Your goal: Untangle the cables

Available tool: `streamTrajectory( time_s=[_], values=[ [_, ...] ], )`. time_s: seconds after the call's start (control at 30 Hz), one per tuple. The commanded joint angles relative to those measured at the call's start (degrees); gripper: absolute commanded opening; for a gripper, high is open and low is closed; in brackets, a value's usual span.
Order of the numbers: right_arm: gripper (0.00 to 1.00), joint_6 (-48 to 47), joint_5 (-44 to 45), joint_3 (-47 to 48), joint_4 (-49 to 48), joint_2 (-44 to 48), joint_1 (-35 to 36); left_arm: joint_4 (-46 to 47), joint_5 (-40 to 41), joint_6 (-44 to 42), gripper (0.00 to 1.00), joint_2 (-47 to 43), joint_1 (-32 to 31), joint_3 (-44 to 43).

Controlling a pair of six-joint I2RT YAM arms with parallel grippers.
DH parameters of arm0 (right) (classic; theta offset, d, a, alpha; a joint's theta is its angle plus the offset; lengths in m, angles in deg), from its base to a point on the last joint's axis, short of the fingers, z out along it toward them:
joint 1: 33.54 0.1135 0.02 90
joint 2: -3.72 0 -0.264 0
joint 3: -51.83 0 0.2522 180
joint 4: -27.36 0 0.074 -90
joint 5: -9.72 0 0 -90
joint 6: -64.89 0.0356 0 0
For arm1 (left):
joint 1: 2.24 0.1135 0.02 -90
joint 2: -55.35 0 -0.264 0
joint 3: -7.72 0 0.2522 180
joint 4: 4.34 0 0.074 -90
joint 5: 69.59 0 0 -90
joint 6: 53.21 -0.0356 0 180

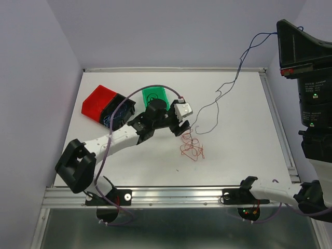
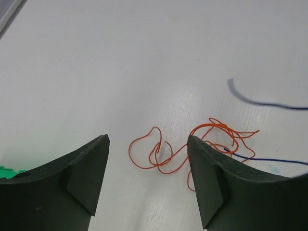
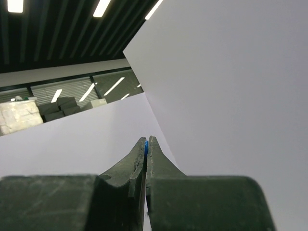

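Note:
Red cable (image 1: 192, 148) lies in a loose clump on the white table (image 1: 244, 150); in the left wrist view its loops (image 2: 161, 154) rest flat just beyond the fingertips. My left gripper (image 1: 182, 127) (image 2: 148, 139) hovers over the clump's far edge, open, nothing between its fingers. A thin blue cable (image 1: 236, 78) rises from beside the clump to the upper right, where my raised right gripper (image 1: 281, 32) (image 3: 146, 140) is shut on it. A blue speck shows between its fingertips. Blue cable (image 2: 250, 158) crosses the red one by the left gripper's right finger (image 2: 211, 178).
A red and black box (image 1: 106, 106) and a green object (image 1: 155, 95) sit at the back left, behind the left arm. A metal rail (image 1: 171, 194) runs along the table's near edge. Walls close in the back and both sides.

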Motion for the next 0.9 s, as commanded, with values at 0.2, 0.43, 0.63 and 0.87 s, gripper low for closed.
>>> streamTrajectory(
  time_s=[0.2, 0.43, 0.63, 0.87],
  values=[
    [0.01, -1.3, 3.1, -8.6, -2.4, 2.7, 0.4, -3.0, 2.2, 2.7, 0.83, -15.4, 7.6, -2.9],
    [0.01, 0.2, 0.1, -10.9, -2.4, 0.1, 0.4, -6.1, -10.2, 4.0, 0.90, -19.1, 13.9, -11.8],
    [0.01, 1.8, -2.8, -12.7, -2.5, -1.2, 0.3, -10.2, -21.4, 5.9, 0.95, -16.2, 14.6, -25.8],
    [0.01, 3.2, -6.8, -12.9, -2.8, -2.5, 0.3, -11.1, -37.7, 12.0, 0.95, -8.0, 14.5, -37.1]
  ],
)
